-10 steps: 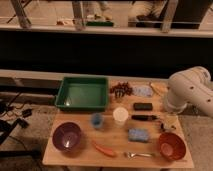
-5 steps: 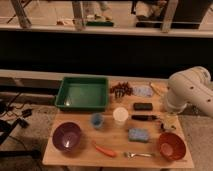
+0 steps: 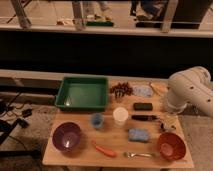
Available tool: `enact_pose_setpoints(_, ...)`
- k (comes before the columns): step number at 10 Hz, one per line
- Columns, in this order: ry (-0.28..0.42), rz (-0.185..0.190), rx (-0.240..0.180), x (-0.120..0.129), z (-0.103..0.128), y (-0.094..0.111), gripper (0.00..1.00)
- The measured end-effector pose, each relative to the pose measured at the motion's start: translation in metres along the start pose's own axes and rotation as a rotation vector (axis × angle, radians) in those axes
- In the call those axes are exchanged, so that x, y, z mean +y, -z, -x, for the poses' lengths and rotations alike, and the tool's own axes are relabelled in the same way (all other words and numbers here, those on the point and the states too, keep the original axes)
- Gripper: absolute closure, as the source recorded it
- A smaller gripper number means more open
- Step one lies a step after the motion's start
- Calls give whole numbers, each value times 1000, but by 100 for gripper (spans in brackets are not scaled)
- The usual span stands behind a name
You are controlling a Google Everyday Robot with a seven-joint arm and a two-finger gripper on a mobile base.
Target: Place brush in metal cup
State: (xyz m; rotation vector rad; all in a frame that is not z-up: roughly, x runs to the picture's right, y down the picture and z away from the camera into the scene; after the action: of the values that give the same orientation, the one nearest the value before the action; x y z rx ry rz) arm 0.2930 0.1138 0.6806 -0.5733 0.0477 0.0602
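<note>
Tool [image 3: 170, 116] is hovering right of brush [image 3: 144, 118], jaws apart. I'm worrying: brush is lying flat between block [image 3: 143, 106] and sponge [image 3: 138, 134], so a pinch risks clipping either.

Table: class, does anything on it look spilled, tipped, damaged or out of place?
Nothing stands out. The brush lies flat beside the pale cup, and the gripper hangs at the table's edge just past the brush.

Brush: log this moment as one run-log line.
brush: flat on table, right of white cup | arm: at table's right edge, clear of brush | pincer: open, out of sight past arm
</note>
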Motion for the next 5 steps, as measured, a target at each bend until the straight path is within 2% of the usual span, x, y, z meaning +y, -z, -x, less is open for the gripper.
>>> enact_pose_setpoints(5,2,-2,0,-1,1,1,20)
